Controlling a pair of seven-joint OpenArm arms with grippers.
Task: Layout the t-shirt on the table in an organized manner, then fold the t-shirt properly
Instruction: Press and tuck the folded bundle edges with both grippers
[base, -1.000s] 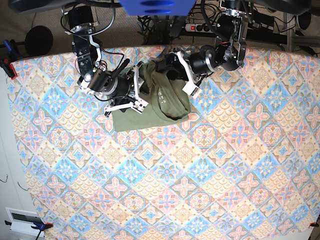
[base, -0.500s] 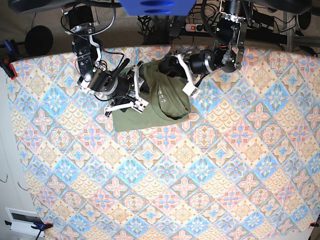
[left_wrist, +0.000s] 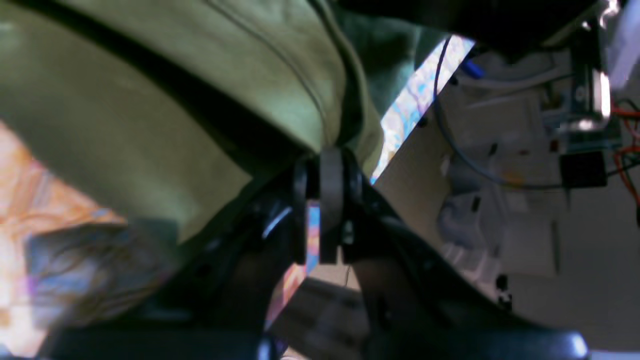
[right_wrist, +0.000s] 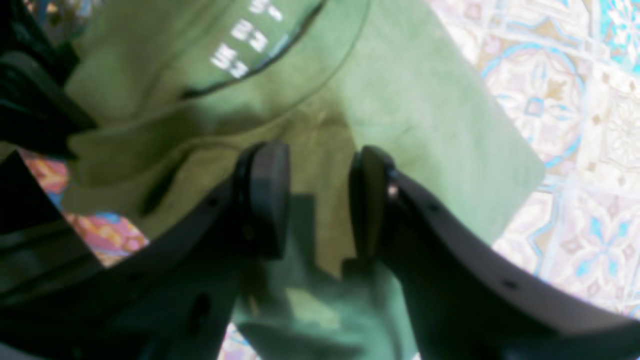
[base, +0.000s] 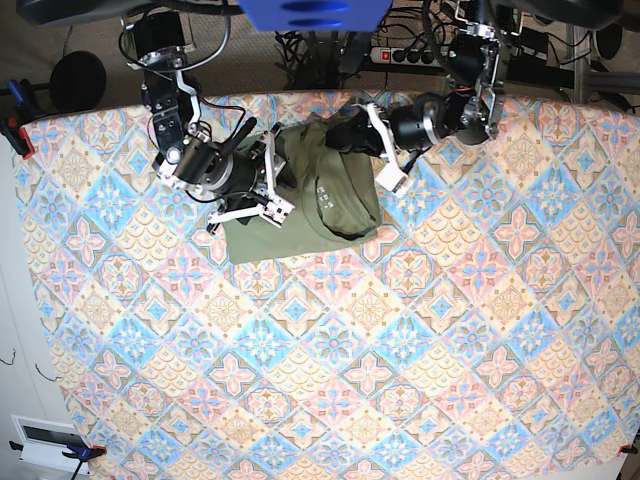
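So the left gripper (left_wrist: 322, 200) just snapped closed. A second ago its jaws stood wide by the far edge of the shirt (base: 318, 190); now the two pads sit pressed together in the left wrist view, and a fold of olive cloth comes right down to the tips. It looks pinched in there, though the blur makes it hard to swear the fabric is actually between the pads and not just draped against them. In the base view that arm is in nearly the same place by the shirt's far edge as it was half a second back.

The right gripper (right_wrist: 317, 200) hasn't budged: jaws partway apart, hovering over the shirt's near part with green cloth showing in the gap, nothing clamped. The printed neck label sits just past its fingertips.

The shirt itself is a folded rectangle up near the far side of the table (base: 400, 350), roughly between the two arms, with most of the patterned cloth well apart from it.

What it means: probably the left arm has its corner and the neatening step is about to start, since the shirt is already folded into a compact rectangle. The right side likely needs its own grip first.

Containers: none around, just the shirt on the table.
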